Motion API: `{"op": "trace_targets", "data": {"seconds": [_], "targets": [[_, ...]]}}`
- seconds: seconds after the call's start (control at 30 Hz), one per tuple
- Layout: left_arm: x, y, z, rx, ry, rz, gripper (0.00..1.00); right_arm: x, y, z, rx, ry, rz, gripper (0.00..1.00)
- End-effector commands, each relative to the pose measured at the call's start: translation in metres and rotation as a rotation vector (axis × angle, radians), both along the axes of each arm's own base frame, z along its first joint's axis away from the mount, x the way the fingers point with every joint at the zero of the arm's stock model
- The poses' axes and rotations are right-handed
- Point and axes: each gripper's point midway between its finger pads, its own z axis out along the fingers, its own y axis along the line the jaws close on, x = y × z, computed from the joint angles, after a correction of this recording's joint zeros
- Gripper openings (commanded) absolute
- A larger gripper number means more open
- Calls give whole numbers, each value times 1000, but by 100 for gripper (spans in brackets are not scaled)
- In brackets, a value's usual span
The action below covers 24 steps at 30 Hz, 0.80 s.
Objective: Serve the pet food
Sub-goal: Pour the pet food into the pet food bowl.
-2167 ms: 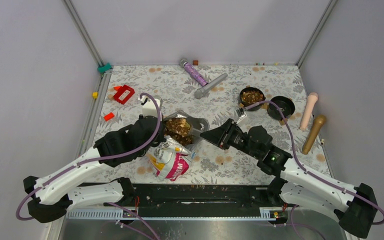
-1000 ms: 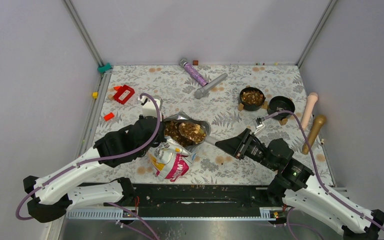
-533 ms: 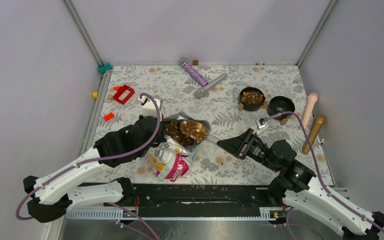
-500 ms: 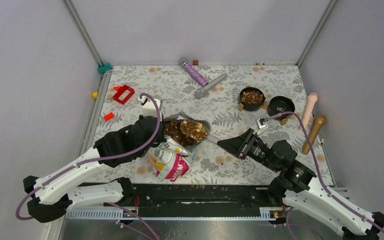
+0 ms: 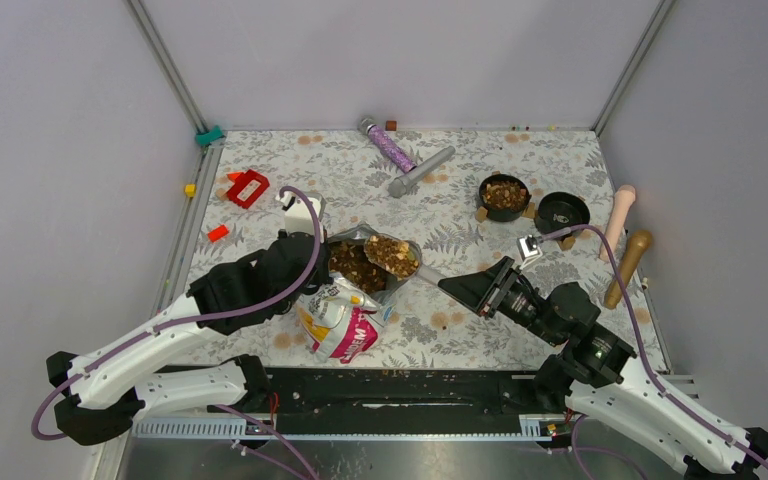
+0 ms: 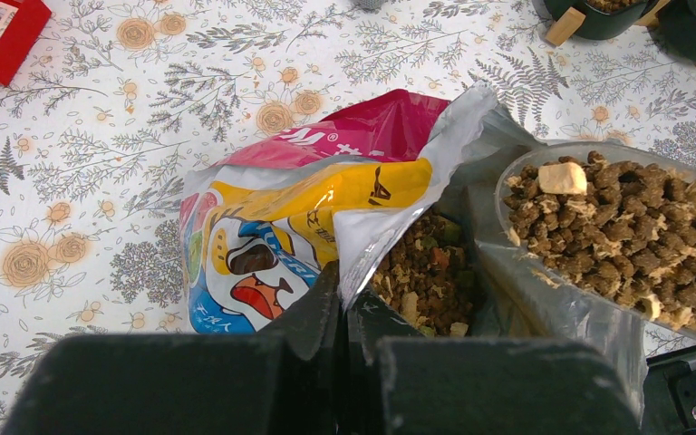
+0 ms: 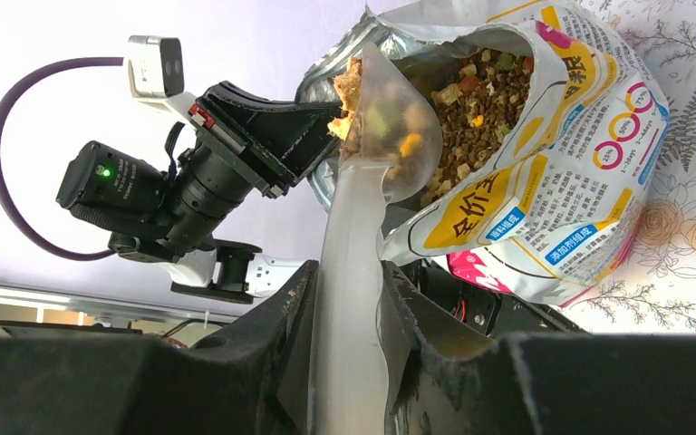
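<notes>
The yellow-white-magenta pet food bag lies open at table centre, brown kibble showing in its silver mouth. My left gripper is shut on the bag's rim, holding it open. My right gripper is shut on the handle of a clear scoop heaped with kibble, held level just above the bag's mouth. In the right wrist view the scoop stands before the open bag. Two round black bowls stand at the back right: one holds kibble, the other looks empty.
A grey tube and a glittery purple tube lie at the back. A red block and small orange bits are at the left. A pink and a brown cylinder lie at the right edge.
My right gripper moved the filled scoop slightly toward the right. My left gripper and the bag have stayed put.
</notes>
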Motion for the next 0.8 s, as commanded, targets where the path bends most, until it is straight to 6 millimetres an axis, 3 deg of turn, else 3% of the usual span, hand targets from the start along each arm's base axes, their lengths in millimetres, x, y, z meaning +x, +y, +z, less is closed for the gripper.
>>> {"op": "trace_targets", "data": {"seconds": [0.0,0.77], "targets": [[6,-20,41,-183,-84,-5,0,6,-11,46,99,-93,-67,0],[7,-20,40,-177,-84,-2,0,26,-27,70,96,-152,-209,0]]}}
